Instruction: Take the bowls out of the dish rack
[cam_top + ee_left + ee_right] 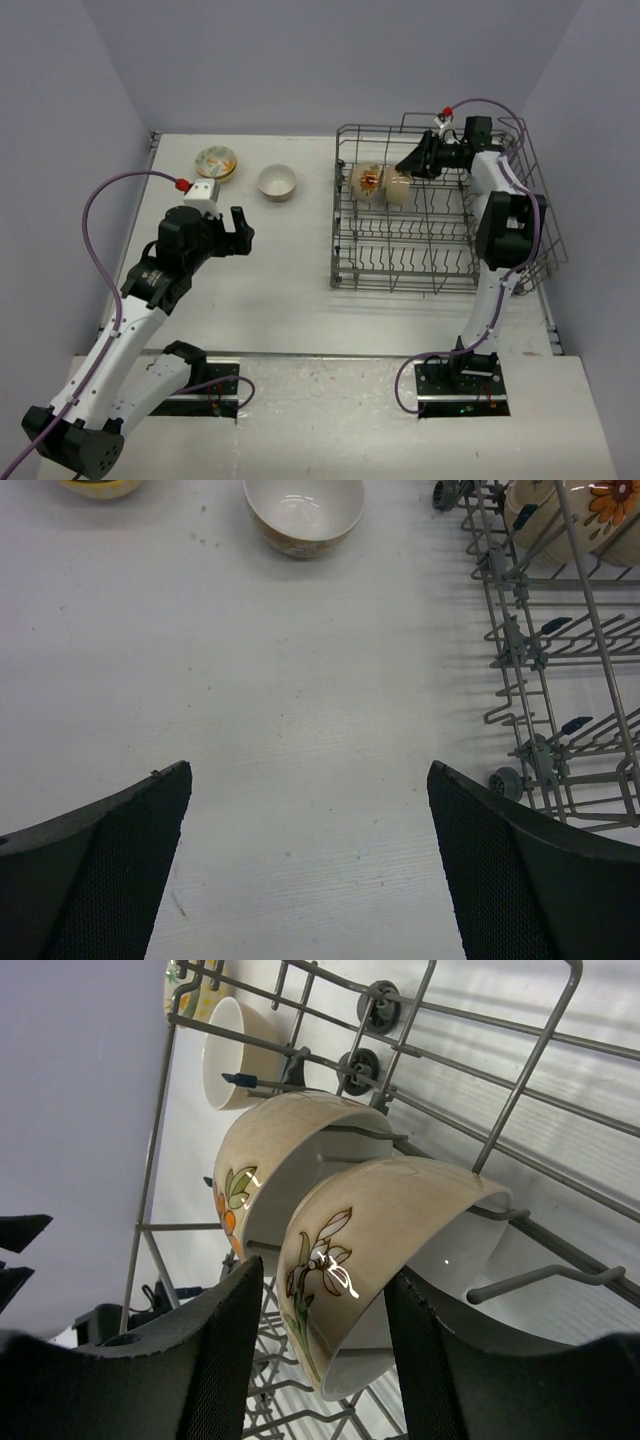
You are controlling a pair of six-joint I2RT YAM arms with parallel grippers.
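Note:
The grey wire dish rack (440, 255) stands at the right. Two cream bowls stand on edge in its far left part: one with orange flowers (368, 182) and one beside it (398, 187). My right gripper (412, 165) reaches into the rack, open. In the right wrist view its jaws (325, 1360) straddle the wall of the nearer cream bowl (370, 1230), with the orange-flowered bowl (270, 1150) behind it. Two bowls sit upright on the table: a floral one (216, 162) and a white-inside one (277, 182). My left gripper (240, 230) is open and empty, its jaws (309, 770) over bare table.
The rack's left edge (520, 680) with its small wheels lies close to the right of my left gripper. The white-inside bowl (304, 515) is straight ahead of it. Upright tines and wires (500, 1110) surround my right gripper. Grey walls enclose the table.

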